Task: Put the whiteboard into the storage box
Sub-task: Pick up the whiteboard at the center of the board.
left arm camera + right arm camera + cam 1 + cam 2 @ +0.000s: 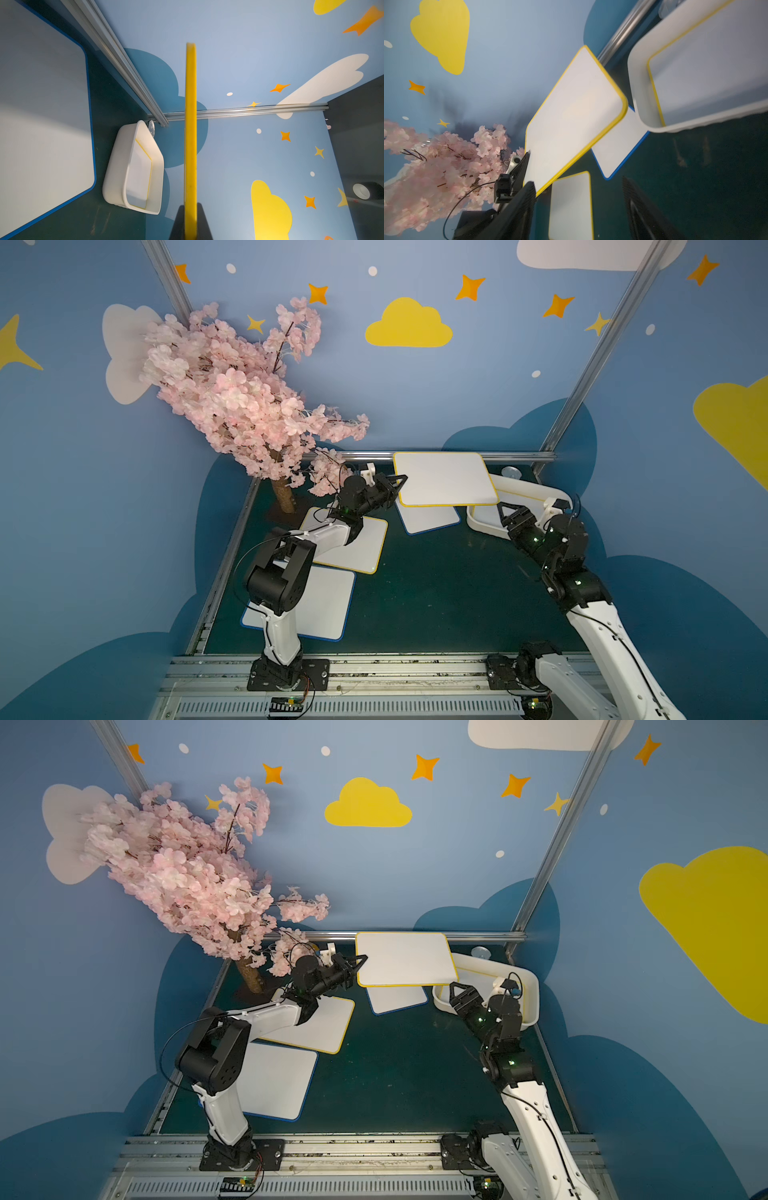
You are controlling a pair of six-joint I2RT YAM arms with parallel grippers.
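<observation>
A yellow-rimmed whiteboard hangs flat in the air above the table's far middle. My left gripper is shut on its left edge. In the left wrist view the board shows edge-on between the shut jaws of that gripper. The white storage box lies at the far right, with another yellow-rimmed board inside. My right gripper stands open and empty by the held board's near right corner, at the box's near end.
A blue-rimmed board lies under the held one. A yellow-rimmed board and a blue-rimmed one lie on the left, partly under my left arm. A pink blossom tree stands far left, a small silver can behind the box.
</observation>
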